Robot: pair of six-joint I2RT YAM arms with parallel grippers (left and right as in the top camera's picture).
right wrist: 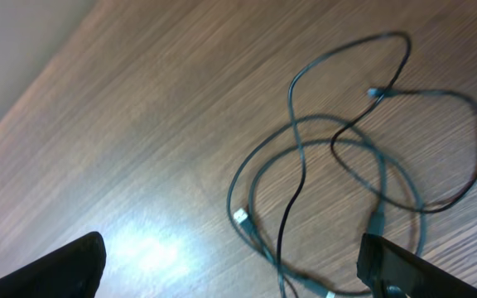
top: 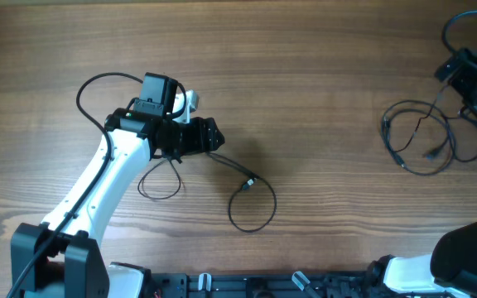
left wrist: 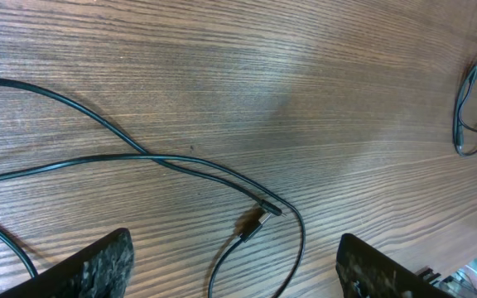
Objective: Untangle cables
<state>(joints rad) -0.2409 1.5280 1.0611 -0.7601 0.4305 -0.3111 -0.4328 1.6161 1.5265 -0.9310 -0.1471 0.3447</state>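
Observation:
One thin black cable [top: 251,207] lies loose on the wooden table, with a loop and two small plug ends [left wrist: 259,217] meeting near the middle. My left gripper [top: 212,135] is open and empty just left of it; in the left wrist view the jaws [left wrist: 234,277] straddle the loop above the table. A tangled bundle of thin cables [top: 425,136] lies at the right, and it also shows in the right wrist view [right wrist: 346,165]. My right gripper [top: 458,79] hovers just beyond the bundle. Its jaws [right wrist: 238,277] are open and empty.
Another thin loop [top: 160,178] lies under the left arm. Thicker arm wires [top: 98,81] arc by the left arm and the right arm [top: 462,21]. The table's edge shows at the top left of the right wrist view [right wrist: 23,91].

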